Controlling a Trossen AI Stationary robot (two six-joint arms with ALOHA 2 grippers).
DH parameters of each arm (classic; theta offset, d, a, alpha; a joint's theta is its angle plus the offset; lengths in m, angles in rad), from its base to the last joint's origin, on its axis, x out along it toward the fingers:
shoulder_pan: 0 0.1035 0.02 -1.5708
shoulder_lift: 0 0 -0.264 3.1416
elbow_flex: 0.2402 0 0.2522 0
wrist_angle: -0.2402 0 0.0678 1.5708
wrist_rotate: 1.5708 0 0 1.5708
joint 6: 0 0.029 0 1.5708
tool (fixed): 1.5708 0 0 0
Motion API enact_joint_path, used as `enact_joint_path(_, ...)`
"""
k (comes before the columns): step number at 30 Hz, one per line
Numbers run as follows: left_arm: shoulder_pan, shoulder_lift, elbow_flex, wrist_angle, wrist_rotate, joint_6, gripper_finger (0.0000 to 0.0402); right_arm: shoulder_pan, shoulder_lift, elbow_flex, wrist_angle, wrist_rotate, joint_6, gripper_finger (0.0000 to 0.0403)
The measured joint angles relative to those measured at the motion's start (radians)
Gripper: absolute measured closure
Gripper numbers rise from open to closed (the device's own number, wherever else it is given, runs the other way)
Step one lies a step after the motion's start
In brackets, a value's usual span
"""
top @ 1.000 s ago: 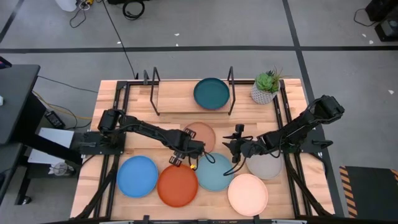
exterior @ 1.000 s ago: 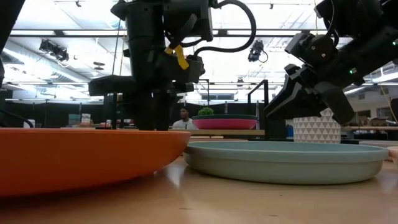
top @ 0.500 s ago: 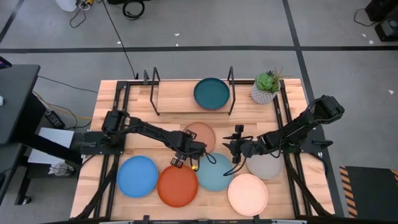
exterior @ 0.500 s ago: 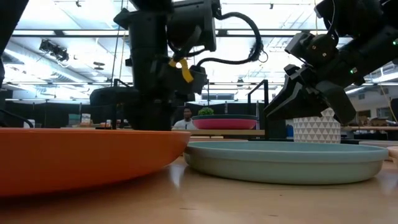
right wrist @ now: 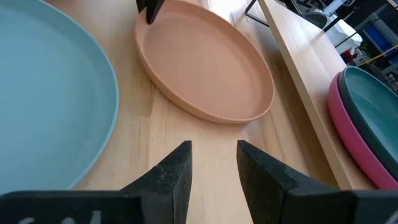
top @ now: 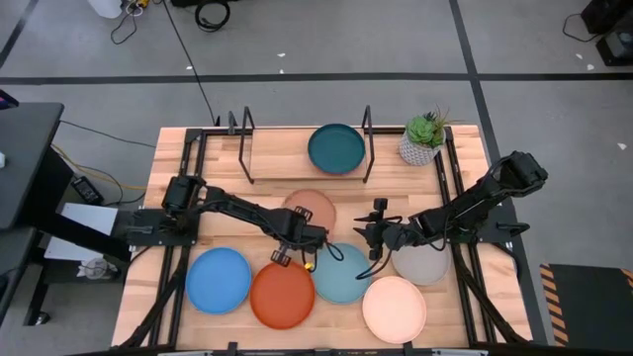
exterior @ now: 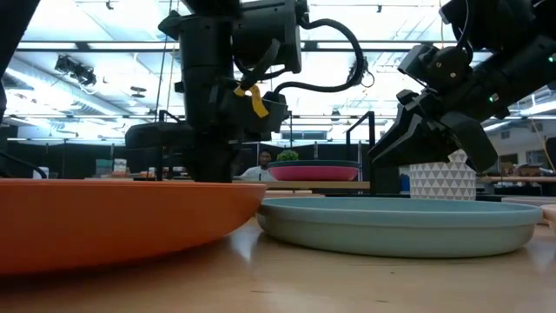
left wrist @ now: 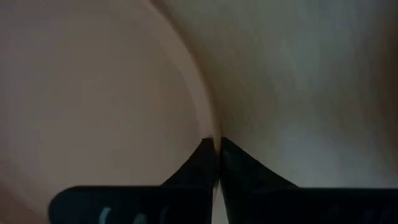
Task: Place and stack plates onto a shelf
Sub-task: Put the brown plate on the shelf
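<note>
The left end effector (top: 309,237) was pinched closed on the rim of the peach plate (top: 313,211) at mid-desk, apparently to carry it to the shelf (top: 282,156) along the far edge, where teal (top: 335,147) already sat on magenta (exterior: 314,170). The right end effector (top: 371,235) waited nearby, slightly parted, holding nothing.

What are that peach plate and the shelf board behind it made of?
The peach plate looks like matte plastic or ceramic: even colour, no gloss; which one is unclear. The shelf board looks like light wood, with visible grain, between black metal end frames.
</note>
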Motion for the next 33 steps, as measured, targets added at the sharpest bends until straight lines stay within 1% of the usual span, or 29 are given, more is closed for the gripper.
enact_joint_path(2, 0.000, -0.003, 0.003, -0.025, 0.001, -0.001, 0.0387, 0.000, 0.000, 0.000, 0.000, -0.001, 0.000, 0.0270)
enact_joint_path(5, 0.000, -0.024, 0.040, -0.119, 0.016, -0.038, 0.0386, 0.000, 0.000, 0.000, -0.001, -0.005, 0.000, 0.0270)
enact_joint_path(9, 0.016, -0.089, 0.118, -0.209, 0.116, -0.115, 0.0387, 0.000, 0.000, 0.000, 0.000, -0.006, 0.000, 0.0270)
enact_joint_path(11, 0.028, -0.131, 0.140, -0.239, 0.131, -0.156, 0.0387, 0.000, 0.000, 0.000, 0.000, -0.006, -0.001, 0.0270)
enact_joint_path(13, 0.041, -0.177, 0.142, -0.246, 0.111, -0.168, 0.0387, 0.000, 0.000, 0.000, 0.000, -0.010, 0.000, 0.0270)
enact_joint_path(16, 0.064, -0.229, 0.144, -0.271, 0.034, -0.176, 0.0387, 0.001, 0.000, 0.000, 0.000, -0.013, 0.000, 0.0270)
enact_joint_path(19, 0.099, -0.238, 0.143, -0.297, -0.044, -0.153, 0.0387, 0.001, 0.000, 0.000, 0.000, -0.013, 0.000, 0.0270)
enact_joint_path(23, 0.169, -0.241, 0.128, -0.302, -0.081, -0.116, 0.0387, 0.001, 0.000, 0.000, -0.001, -0.014, 0.000, 0.0270)
enact_joint_path(27, 0.247, -0.241, 0.066, -0.306, -0.206, -0.073, 0.0387, 0.001, 0.000, -0.012, -0.002, -0.017, 0.001, 0.0270)
enact_joint_path(29, 0.296, -0.241, 0.035, -0.290, -0.212, -0.051, 0.0387, 0.001, 0.000, -0.019, 0.006, -0.017, 0.001, 0.0270)
enact_joint_path(33, 0.393, -0.241, -0.032, -0.197, -0.213, 0.000, 0.0387, 0.001, 0.000, -0.028, 0.038, -0.017, -0.004, 0.0270)
